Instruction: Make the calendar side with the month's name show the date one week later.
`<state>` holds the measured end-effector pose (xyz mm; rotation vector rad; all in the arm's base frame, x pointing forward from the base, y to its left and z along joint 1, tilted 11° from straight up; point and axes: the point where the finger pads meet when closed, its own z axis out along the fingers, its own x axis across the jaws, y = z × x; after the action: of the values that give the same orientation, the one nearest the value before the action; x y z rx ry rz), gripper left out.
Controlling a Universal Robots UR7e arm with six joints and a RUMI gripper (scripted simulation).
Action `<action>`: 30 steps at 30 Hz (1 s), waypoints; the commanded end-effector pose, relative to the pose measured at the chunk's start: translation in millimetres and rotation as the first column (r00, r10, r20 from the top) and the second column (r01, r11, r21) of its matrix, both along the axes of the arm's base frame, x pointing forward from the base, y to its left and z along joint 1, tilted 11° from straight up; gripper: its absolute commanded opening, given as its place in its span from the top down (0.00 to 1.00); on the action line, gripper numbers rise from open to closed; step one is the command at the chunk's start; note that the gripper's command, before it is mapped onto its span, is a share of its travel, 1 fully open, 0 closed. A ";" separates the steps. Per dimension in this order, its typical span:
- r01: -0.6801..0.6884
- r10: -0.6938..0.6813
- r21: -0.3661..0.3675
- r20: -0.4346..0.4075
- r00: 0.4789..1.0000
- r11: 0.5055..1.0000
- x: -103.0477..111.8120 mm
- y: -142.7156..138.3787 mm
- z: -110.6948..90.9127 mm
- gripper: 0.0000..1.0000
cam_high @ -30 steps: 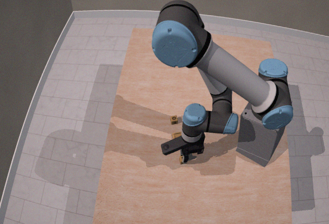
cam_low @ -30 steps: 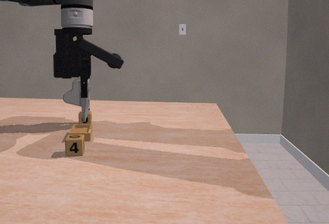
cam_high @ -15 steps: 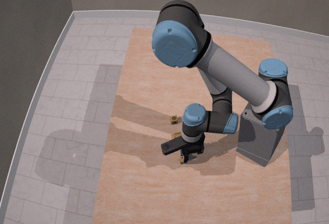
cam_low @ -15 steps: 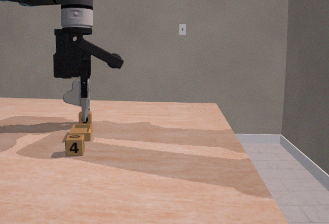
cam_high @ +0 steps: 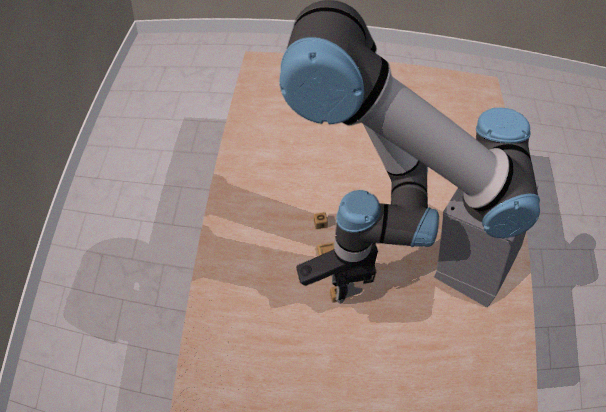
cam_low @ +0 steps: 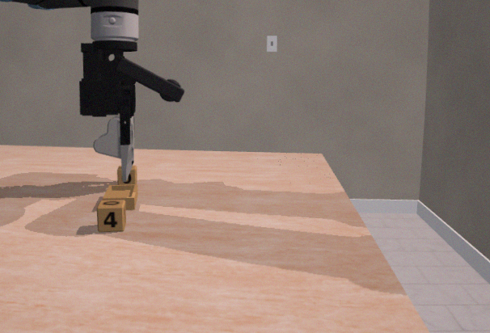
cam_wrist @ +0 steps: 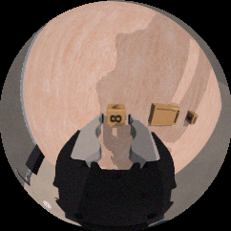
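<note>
- The jaws point straight down at the table (cam_low: 245,267) and stand a little apart. One finger is on each side of a small wooden cube (cam_wrist: 116,114), and neither presses on it, so they grip nothing.
- That first cube lies right between the fingertips, low against the table. Its upward face shows an 8 in the wrist view. From the side its base is hidden behind the tray, so I cannot tell for certain whether it rests on the table.
- Just beside the jaws, to their right in the wrist view, sits the wooden tray (cam_wrist: 164,115). It lies flat on the table, near the first cube, but I cannot tell whether the two touch.
- Beyond the tray, on the side away from the jaws, stands the second cube (cam_low: 111,216). It is on the table just outside the tray wall — a 4 upright on its side face and a 0 on top.
- Jaws, tray and second cube fall roughly in one line, with the tray between the two cubes.
- Both cubes are outside the tray.
</note>
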<state>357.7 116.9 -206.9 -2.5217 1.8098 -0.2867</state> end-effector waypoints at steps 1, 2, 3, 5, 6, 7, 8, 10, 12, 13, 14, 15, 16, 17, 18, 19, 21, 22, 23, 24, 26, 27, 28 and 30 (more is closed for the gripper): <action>0.001 -0.001 0.001 0.003 1.000 1.000 1.9 -0.2 0.2 0.72; 0.001 -0.001 0.001 0.003 1.000 1.000 1.9 -0.2 0.2 0.72; 0.001 -0.001 0.001 0.003 1.000 1.000 1.9 -0.2 0.3 0.72; 0.001 -0.001 0.001 0.004 1.000 1.000 1.9 -0.2 0.8 0.72; 0.000 0.000 0.001 0.004 1.000 1.000 1.8 -0.1 1.4 0.72; 0.000 0.000 0.001 0.003 1.000 1.000 1.4 -0.1 2.0 0.72; 0.000 0.000 0.001 0.002 1.000 1.000 0.7 0.0 2.5 0.72; 0.000 0.000 0.001 0.000 1.000 1.000 -0.9 0.3 4.1 0.72; 0.000 0.000 0.001 0.000 1.000 1.000 -1.4 0.7 6.5 0.72; 0.000 0.000 0.001 0.000 1.000 1.000 -1.7 0.9 8.0 0.72; 0.000 0.000 0.001 0.000 1.000 1.000 -1.7 0.9 8.0 0.72; 0.000 0.000 0.001 0.000 1.000 1.000 -1.7 0.9 8.0 0.72; -0.001 0.001 0.001 0.000 1.000 1.000 -2.0 1.2 9.7 0.72; -0.001 0.001 0.001 0.000 1.000 1.000 -2.4 1.5 11.5 0.72; -0.001 0.001 0.001 0.000 1.000 1.000 -2.8 1.8 13.5 0.72; -0.001 0.001 0.001 0.000 1.000 1.000 -3.2 2.0 15.7 0.72; -0.001 0.001 0.001 0.000 1.000 1.000 -4.0 2.4 20.4 0.72; -0.001 0.001 0.001 0.000 1.000 1.000 -4.4 2.6 22.9 0.72; -0.001 0.001 0.001 0.000 1.000 1.000 -4.9 2.8 25.6 0.72; -0.001 0.001 0.001 0.000 1.000 1.000 -5.3 3.0 28.4 0.72; -0.001 0.001 0.000 0.000 1.000 1.000 -6.3 3.5 34.1 0.72; -0.001 0.001 0.000 0.000 1.000 1.000 -6.8 3.7 37.0 0.72; -0.001 0.001 0.000 0.000 1.000 1.000 -7.3 4.0 40.0 0.72; -0.001 0.001 0.000 0.000 1.000 1.000 -8.3 4.5 45.9 0.72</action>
<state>354.5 119.6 -175.9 -2.5165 1.8052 -0.2954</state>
